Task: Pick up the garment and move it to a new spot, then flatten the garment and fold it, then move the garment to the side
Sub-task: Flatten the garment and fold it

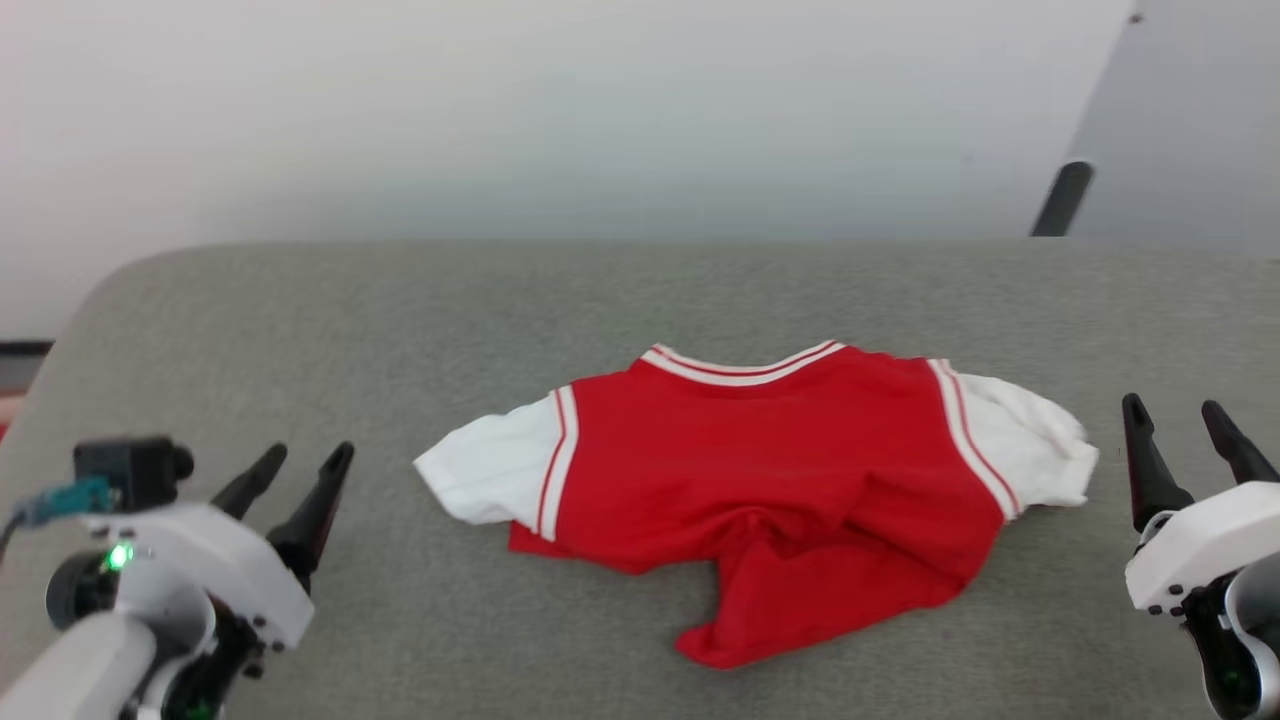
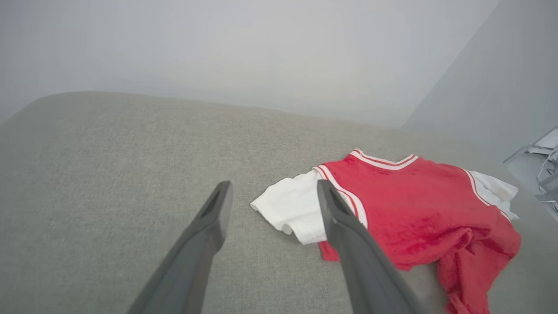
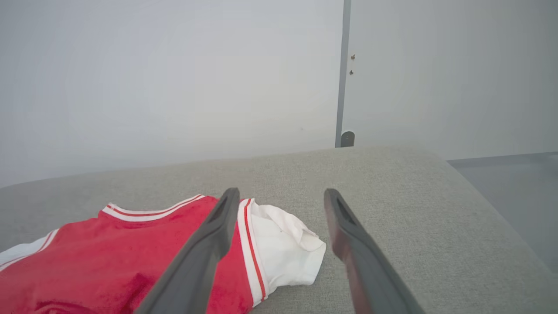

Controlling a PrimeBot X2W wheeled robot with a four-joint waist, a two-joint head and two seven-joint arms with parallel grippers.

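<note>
The garment (image 1: 770,460), a red jersey shirt with white short sleeves and red-white striped trim, lies on the grey cushioned surface (image 1: 620,290), collar toward the far side. Its lower hem is bunched and folded over at the near right. No print shows on the side facing up. My left gripper (image 1: 305,460) stands open at the lower left, apart from the left sleeve (image 2: 292,209). Off the right sleeve (image 3: 283,253) my right gripper (image 1: 1180,420) is open at the lower right, with nothing between its fingers. In both wrist views the fingers spread wide above the fabric.
The grey surface has rounded far corners and a pale wall behind it. A dark post (image 1: 1062,198) rises at the back right beside a grey panel. Bare cushion lies left, right and beyond the shirt.
</note>
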